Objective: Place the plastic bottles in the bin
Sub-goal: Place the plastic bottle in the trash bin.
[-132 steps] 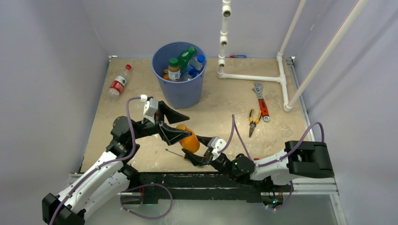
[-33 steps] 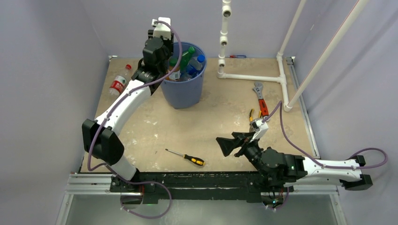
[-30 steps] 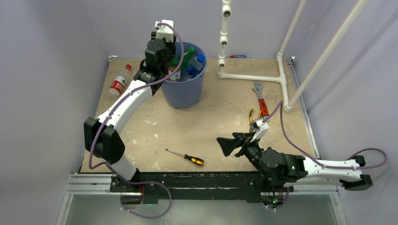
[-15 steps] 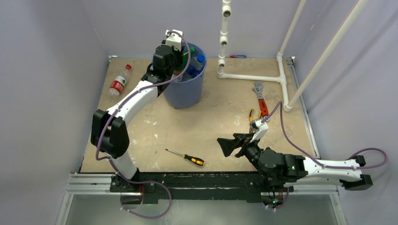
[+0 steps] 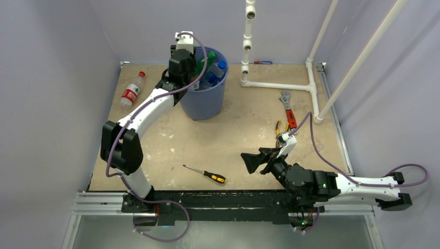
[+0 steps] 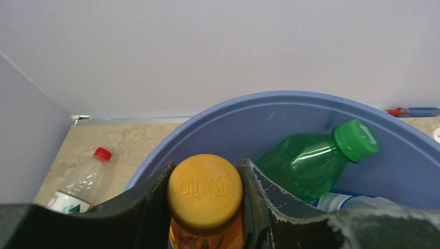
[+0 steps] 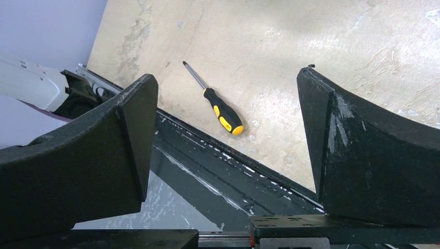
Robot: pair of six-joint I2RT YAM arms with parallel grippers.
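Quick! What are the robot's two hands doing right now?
Left gripper: closed on the orange-capped bottle, above the bin.
Right gripper: open, holding nothing.

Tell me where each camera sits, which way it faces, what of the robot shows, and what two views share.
Top external: high behind the bases, looking down on the table; both arms show.
Left wrist: above the bin, facing the back wall; the left gripper, shut on the orange-capped bottle, shows.
Right wrist: low near the front edge, facing left toward the screwdriver; the open right gripper shows.
Shared: top external and right wrist both show the screwdriver; top external and left wrist, the red-capped bottle.
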